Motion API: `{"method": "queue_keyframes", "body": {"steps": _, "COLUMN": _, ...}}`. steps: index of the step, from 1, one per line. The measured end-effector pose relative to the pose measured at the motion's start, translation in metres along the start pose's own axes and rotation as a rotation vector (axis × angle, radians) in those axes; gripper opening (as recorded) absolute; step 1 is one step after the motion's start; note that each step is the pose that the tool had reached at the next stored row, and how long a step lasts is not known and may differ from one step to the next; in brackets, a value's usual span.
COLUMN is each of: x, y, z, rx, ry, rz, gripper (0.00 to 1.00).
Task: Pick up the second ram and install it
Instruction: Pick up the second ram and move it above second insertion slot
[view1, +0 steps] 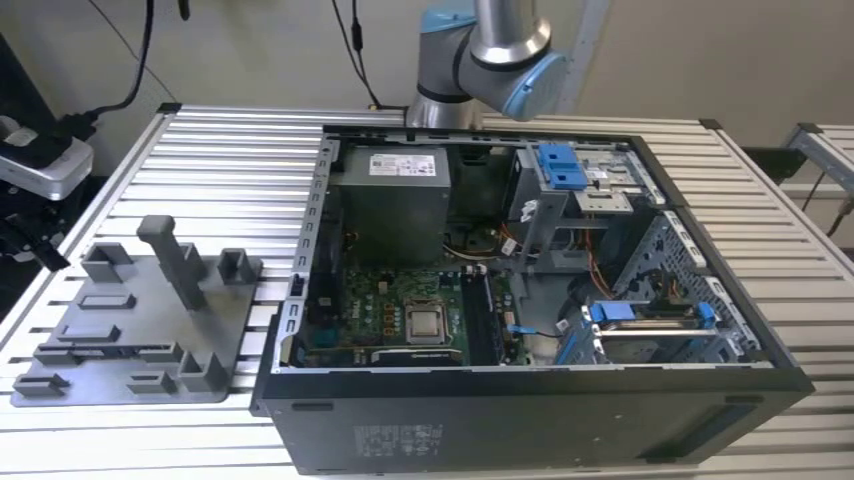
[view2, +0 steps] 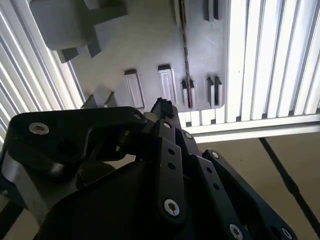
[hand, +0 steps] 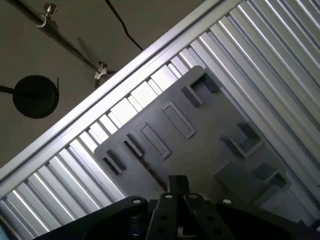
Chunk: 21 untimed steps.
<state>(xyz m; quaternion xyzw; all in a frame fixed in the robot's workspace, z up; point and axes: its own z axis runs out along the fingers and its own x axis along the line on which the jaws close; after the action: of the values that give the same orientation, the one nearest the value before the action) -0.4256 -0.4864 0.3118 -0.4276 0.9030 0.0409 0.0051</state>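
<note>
Black linkage-fingered gripper (hand: 176, 184) hangs over a flat grey plastic fixture plate (hand: 200, 145) w/ raised blocks & slots. Plate lies on a ribbed aluminium slat table (view1: 200, 150), on the exterior view's left of an open black PC tower case (view1: 534, 420). Fingertips (view2: 162, 106) pressed together, no gap seen, nothing betw. them. Second ram (view1: 118, 352), a thin dark narrow stick, sits on edge in the plate's long slot, just ahead of the gripper tip in both wrist views; its colour can't be made out. Inside case: grey metal power-supply box (view1: 394, 200), green motherboard (view1: 387, 300), bright-blue plastic drive latches (view1: 561, 165). Grey & blue robot arm (view1: 487, 50) rises behind case.
</note>
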Motion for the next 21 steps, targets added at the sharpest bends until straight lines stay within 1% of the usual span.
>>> {"method": "queue_keyframes", "body": {"steps": 5, "x": 0.0, "y": -0.0001, "z": 0.0003, "rx": -0.0033, "ry": 0.0051, "rz": -0.073, "gripper": 0.11}}
{"method": "queue_keyframes", "body": {"steps": 7, "x": 0.0, "y": -0.0001, "z": 0.0006, "rx": -0.0049, "ry": 0.006, "rz": -0.096, "gripper": 0.11}}
{"method": "queue_keyframes", "body": {"steps": 13, "x": 0.0, "y": -0.0001, "z": 0.0009, "rx": -0.0096, "ry": 0.0061, "rz": -0.148, "gripper": 0.11}}
{"method": "queue_keyframes", "body": {"steps": 17, "x": 0.0001, "y": -0.0001, "z": 0.0011, "rx": -0.0121, "ry": 0.0076, "rz": -0.188, "gripper": 0.11}}
{"method": "queue_keyframes", "body": {"steps": 19, "x": 0.0001, "y": -0.0001, "z": 0.001, "rx": -0.0128, "ry": 0.0084, "rz": -0.198, "gripper": 0.11}}
{"method": "queue_keyframes", "body": {"steps": 21, "x": 0.0001, "y": -0.0001, "z": 0.001, "rx": -0.0128, "ry": 0.0085, "rz": -0.199, "gripper": 0.11}}
